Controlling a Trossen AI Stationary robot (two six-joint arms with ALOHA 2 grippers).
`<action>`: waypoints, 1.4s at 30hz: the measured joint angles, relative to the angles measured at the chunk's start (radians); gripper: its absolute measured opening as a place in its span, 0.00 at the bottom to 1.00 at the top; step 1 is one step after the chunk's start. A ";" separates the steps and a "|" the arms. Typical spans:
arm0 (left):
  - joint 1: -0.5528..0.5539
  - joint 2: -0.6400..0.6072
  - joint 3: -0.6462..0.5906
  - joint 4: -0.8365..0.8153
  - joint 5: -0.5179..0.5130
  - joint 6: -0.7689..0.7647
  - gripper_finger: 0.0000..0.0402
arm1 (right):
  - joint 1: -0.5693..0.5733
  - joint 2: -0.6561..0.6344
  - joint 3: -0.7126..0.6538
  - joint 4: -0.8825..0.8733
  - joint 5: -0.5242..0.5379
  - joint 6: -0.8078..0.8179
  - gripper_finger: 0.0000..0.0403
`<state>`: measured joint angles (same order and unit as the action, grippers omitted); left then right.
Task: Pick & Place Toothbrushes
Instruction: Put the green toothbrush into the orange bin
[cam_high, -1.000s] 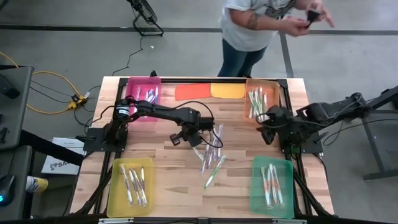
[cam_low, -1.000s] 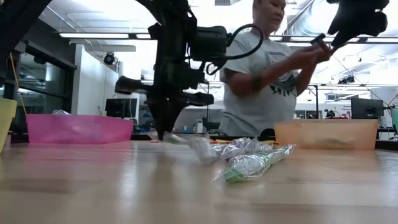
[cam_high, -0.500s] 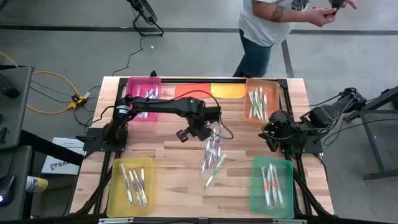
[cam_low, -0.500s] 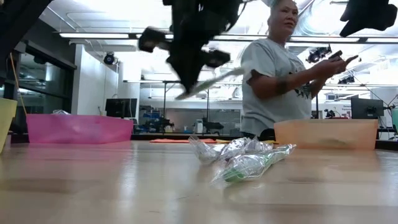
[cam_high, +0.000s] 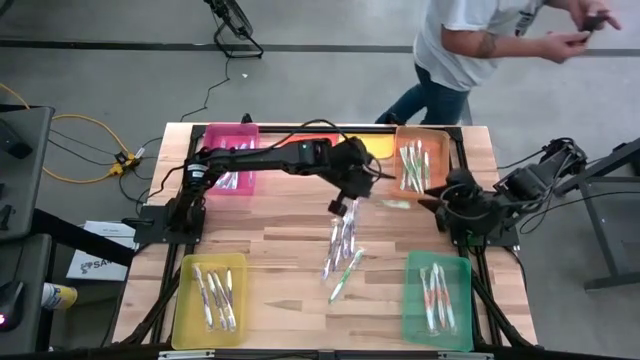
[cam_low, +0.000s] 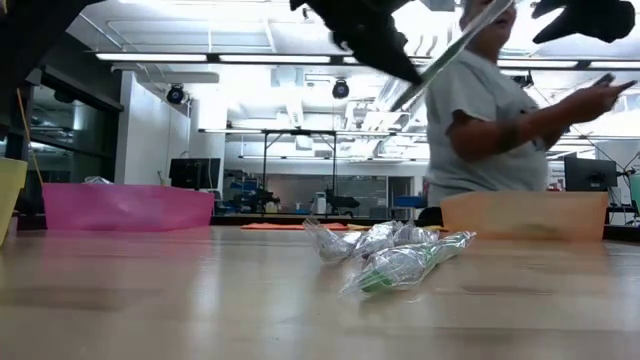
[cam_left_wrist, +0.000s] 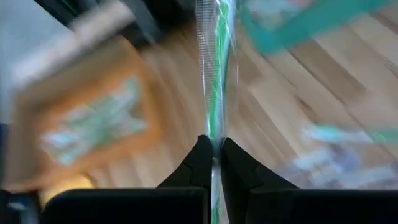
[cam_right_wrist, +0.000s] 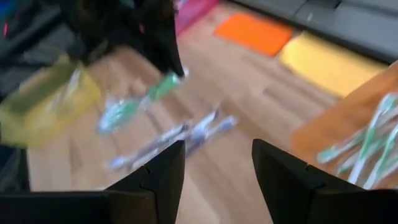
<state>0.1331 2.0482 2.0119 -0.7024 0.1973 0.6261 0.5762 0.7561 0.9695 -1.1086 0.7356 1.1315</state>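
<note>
Toothbrushes (cam_high: 413, 164) in orange tray (cam_high: 440, 160), four trays alike

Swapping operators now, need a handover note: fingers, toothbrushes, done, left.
Left gripper: fingers shut on a green-and-white wrapped toothbrush, carried in the air near the orange plastic tray.
Right gripper: fingers open, empty, waiting at the table's right edge.
Done: toothbrushes lie in the orange tray, pink tray, yellow tray and green tray.
Left: drop the held one, then sort the small pile of wrapped toothbrushes mid-table.
</note>
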 joint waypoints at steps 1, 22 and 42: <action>0.004 0.007 0.000 0.046 -0.002 0.000 0.01 | 0.000 -0.004 0.000 0.004 0.031 0.001 0.45; 0.162 0.135 -0.002 0.424 0.077 0.428 0.01 | 0.000 -0.093 0.000 0.051 0.362 -0.025 0.45; 0.207 0.246 -0.002 0.639 0.126 0.478 0.01 | 0.000 -0.093 0.000 0.049 0.417 0.014 0.45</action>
<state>0.3405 2.2944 2.0098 -0.0633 0.3231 1.1036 0.5758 0.6636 0.9691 -1.0593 1.1530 1.1458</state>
